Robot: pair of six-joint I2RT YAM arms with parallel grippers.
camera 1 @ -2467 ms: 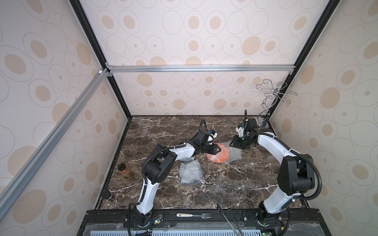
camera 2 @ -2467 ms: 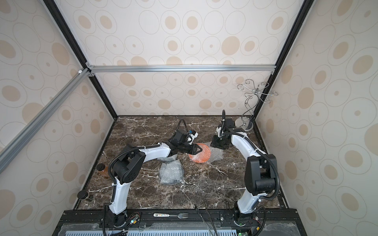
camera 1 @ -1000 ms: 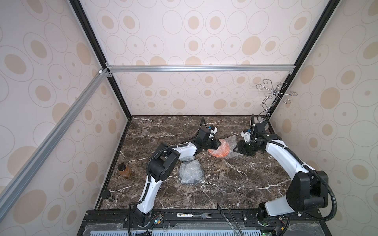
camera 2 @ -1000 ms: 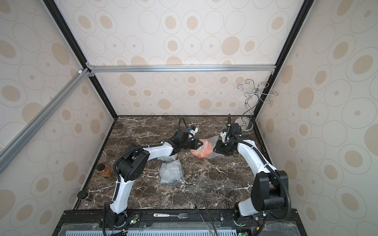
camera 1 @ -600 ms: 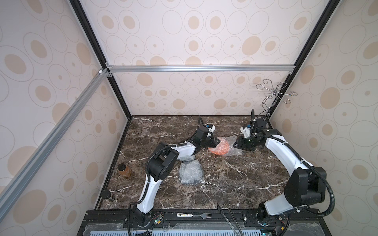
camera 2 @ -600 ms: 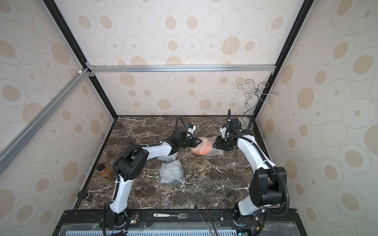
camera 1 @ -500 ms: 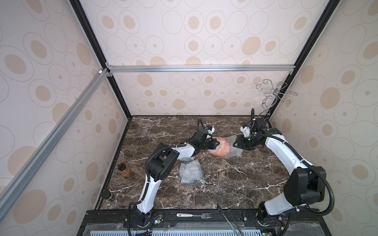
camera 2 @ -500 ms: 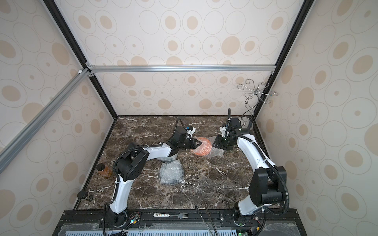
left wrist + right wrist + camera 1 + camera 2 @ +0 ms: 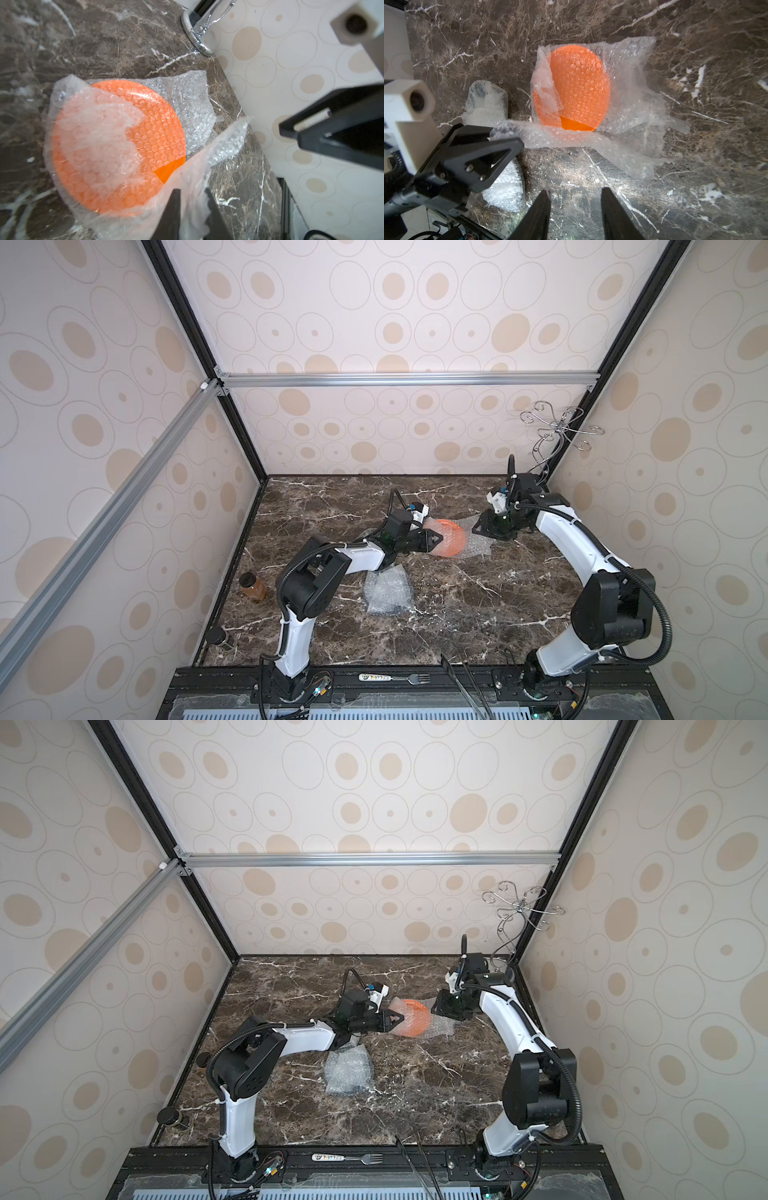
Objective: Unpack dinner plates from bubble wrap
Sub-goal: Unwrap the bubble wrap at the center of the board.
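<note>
Bubble wrap bundle lies in front of the orange plate; the print on the fork is too small to read. The plate sits half covered on open wrap. Left gripper loose around 1 flap; right gripper open, empty.

The plate is glowing bright orange through the clear, bubble-dotted wrap. The tabletop is showing dark brown marble, white-veined. The walls are wearing cream with beige ovals.
</note>
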